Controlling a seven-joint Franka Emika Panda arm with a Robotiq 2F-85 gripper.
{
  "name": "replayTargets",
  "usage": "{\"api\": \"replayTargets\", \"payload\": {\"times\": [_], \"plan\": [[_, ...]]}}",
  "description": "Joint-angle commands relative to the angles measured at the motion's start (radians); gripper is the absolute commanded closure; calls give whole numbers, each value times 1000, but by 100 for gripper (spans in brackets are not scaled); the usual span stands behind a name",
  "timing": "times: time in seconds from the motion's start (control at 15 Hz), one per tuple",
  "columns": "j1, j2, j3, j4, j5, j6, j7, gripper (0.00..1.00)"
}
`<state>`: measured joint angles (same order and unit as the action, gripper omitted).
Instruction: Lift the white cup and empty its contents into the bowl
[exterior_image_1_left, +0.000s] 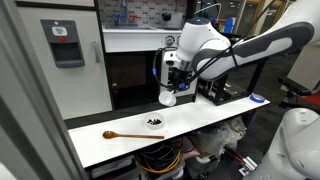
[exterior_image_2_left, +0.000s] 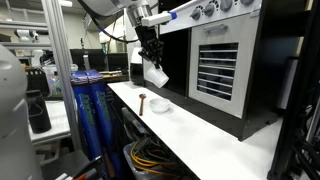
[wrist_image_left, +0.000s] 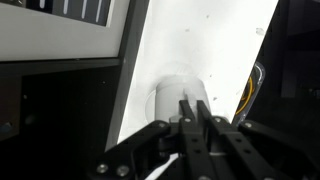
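Claw (exterior_image_2_left: 150, 62) clamped on the white cup (exterior_image_2_left: 156, 75), held tilted in the air near the bowl (exterior_image_2_left: 160, 106)

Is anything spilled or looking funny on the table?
No spill shows. The white cup hangs tilted in the gripper, above the table. Dark bits sit inside the bowl. The wooden spoon lies nearby.

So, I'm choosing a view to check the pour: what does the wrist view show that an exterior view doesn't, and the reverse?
Wrist only: the gripper shut on the cup, seen close up. Exterior only: the bowl with dark bits in it, the spoon and the arm. Both: cup, gripper and white table.
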<state>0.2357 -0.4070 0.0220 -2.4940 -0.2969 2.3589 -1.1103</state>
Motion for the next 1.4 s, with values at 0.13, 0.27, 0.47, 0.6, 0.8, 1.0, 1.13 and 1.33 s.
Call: {"api": "replayTargets", "payload": {"times": [0.13,0.27,0.47,0.6,0.8,1.0,1.13,1.33], "plan": [[-11,-46,-33,-75,41,95,-28,98],[-12,-49,-41,-84,43,110,-27,98],[-15,-53,-50,-97,44,128,-26,98],[-16,-57,-57,-103,46,135,-25,98],[-18,-66,-71,-116,52,147,-27,98],[-21,-70,-85,-127,61,155,-27,98],[-22,-72,-93,-131,65,157,-26,98],[-24,-76,-103,-139,71,161,-28,98]]}}
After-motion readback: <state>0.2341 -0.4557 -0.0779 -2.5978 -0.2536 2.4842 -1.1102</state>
